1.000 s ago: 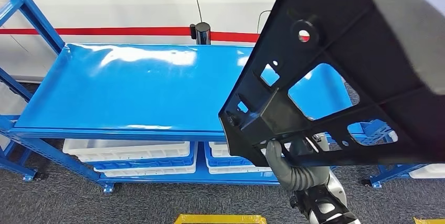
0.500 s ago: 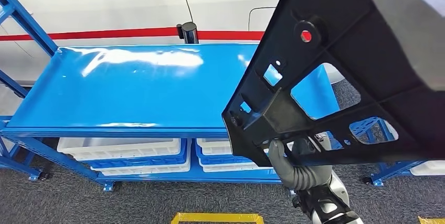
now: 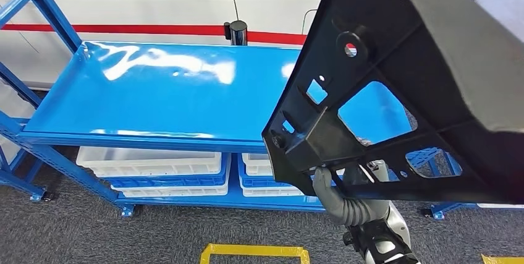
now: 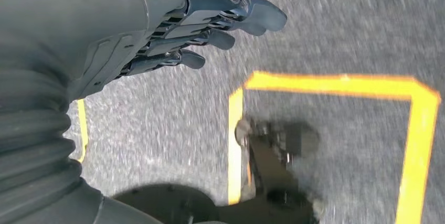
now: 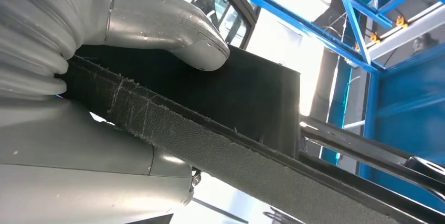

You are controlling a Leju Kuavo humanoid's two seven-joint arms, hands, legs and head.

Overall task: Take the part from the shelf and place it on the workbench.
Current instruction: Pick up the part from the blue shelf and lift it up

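- Part (image 3: pixel 395 85): large black plastic frame, held aloft, long axis slanting up and rightward from its grip, above the blue workbench's (image 3: pixel 160 97) right end
- Right hand (image 3: pixel 337 193): clamped on the part's lower edge, thumb pressed flat
- Left hand (image 4: pixel 173 30): hanging over the floor, fingers loosely extended, holding nothing

glossy blue workbench (image 3: pixel 154 97) on grey carpet floor (image 3: pixel 74 233), white bins (image 3: pixel 148 164) on its lower tier

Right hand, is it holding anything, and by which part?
Yes: the right hand grips the black part by its lower edge, thumb pressed on its face.
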